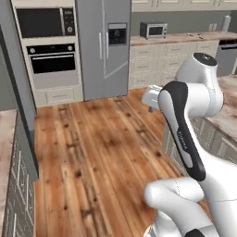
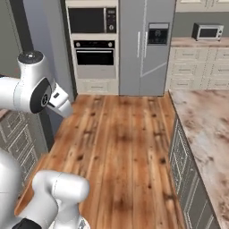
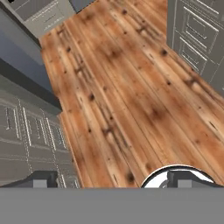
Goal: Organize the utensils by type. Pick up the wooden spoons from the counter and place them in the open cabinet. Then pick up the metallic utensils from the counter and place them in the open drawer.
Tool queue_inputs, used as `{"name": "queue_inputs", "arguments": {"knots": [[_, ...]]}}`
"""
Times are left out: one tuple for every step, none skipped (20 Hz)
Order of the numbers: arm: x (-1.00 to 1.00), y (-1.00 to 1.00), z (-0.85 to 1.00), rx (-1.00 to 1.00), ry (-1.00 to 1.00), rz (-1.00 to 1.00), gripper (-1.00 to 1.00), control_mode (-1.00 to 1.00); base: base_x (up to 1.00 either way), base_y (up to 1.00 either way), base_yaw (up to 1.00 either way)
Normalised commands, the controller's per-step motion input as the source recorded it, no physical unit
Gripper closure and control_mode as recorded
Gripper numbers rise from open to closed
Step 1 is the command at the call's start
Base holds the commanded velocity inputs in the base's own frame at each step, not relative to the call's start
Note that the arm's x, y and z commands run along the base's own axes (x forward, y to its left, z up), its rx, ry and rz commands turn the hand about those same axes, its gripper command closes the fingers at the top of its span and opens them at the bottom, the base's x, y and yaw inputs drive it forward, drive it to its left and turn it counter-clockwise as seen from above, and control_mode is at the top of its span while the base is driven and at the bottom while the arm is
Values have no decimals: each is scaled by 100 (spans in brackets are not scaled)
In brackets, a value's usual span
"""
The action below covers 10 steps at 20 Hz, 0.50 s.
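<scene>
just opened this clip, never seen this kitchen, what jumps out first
The wide wooden floor runs up the middle toward the tall grey fridge and the built-in oven at the far wall. The robot's white arm rises at the near right, beside a marbled counter.

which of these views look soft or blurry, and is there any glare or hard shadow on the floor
Left base view: the far toaster oven is soft. Right base view: the wood floor is evenly lit, with no glare or hard shadow. Hand view: the floor grain is smeared and the cabinet fronts are blurry.
</scene>
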Motion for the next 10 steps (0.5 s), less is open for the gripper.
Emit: {"name": "queue_inputs", "arguments": {"knots": [[0,0,0,0,0,0,-100,100,77,-11,-16],[0,0,0,0,0,0,-100,100,74,-11,-20],[0,0,0,0,0,0,-100,100,72,-10,-24],[0,0,0,0,0,0,-100,100,71,-10,-26],[0,0,0,0,0,0,-100,100,70,-9,-27],[0,0,0,0,0,0,-100,100,66,-8,-32],[0,0,0,0,0,0,-100,100,62,-7,-39],[0,0,0,0,0,0,-100,100,57,-4,-48],[0,0,0,0,0,0,-100,100,59,-4,-48],[0,0,0,0,0,0,-100,100,66,0,-45]]}}
